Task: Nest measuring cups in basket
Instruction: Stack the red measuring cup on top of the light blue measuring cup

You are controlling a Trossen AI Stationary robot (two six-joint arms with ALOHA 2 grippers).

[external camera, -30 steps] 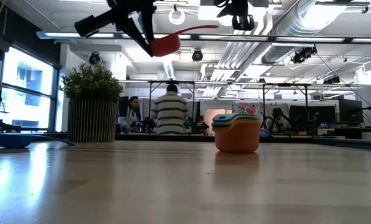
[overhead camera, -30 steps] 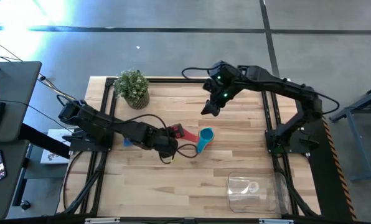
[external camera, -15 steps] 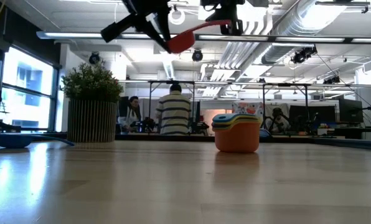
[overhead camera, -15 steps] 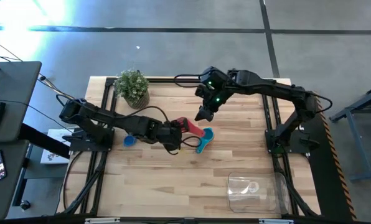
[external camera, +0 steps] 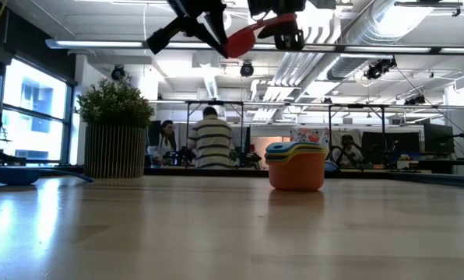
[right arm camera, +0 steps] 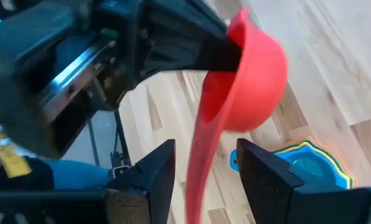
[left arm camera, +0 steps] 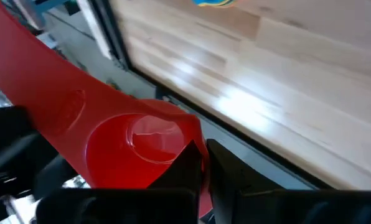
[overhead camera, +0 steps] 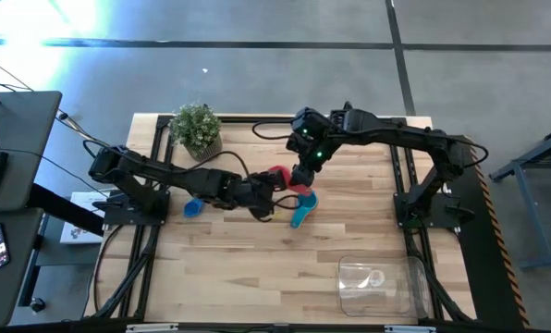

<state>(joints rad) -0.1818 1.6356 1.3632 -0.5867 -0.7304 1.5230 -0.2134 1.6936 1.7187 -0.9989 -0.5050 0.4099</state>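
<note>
A red-orange measuring cup [overhead camera: 280, 176] hangs in the air above the middle of the table, held by my left gripper [overhead camera: 266, 187], which is shut on it. My right gripper [right arm camera: 204, 152] is open. Its fingers stand on either side of the cup's long handle [right arm camera: 201, 155]; I cannot tell whether they touch it. Below, a nested stack of cups [external camera: 297, 166] with teal on top [overhead camera: 300, 209] stands on the table. A lone blue cup [overhead camera: 192, 208] sits near the left arm. The clear basket [overhead camera: 377, 282] stands at the near right edge. My left gripper holds the red-orange cup by the wall of its bowl [left arm camera: 188, 140], one finger inside the bowl and one outside. The fingers come slanting down from the table's left. The cup is lifted clear, high above the table, and its handle [external camera: 259, 26] points away toward my right gripper.
A potted plant [overhead camera: 198, 129] stands at the far left of the table. Black frame rails [overhead camera: 400, 176] run along the left and right sides. Bare wood lies between the stack and the basket. People sit in the room beyond the far edge.
My left gripper has carried the red-orange cup toward the table's right, staying high. My right gripper has moved left and toward the near edge, closing on the cup, and its open fingers now stand around the handle. The stack and the blue cup have not moved.
</note>
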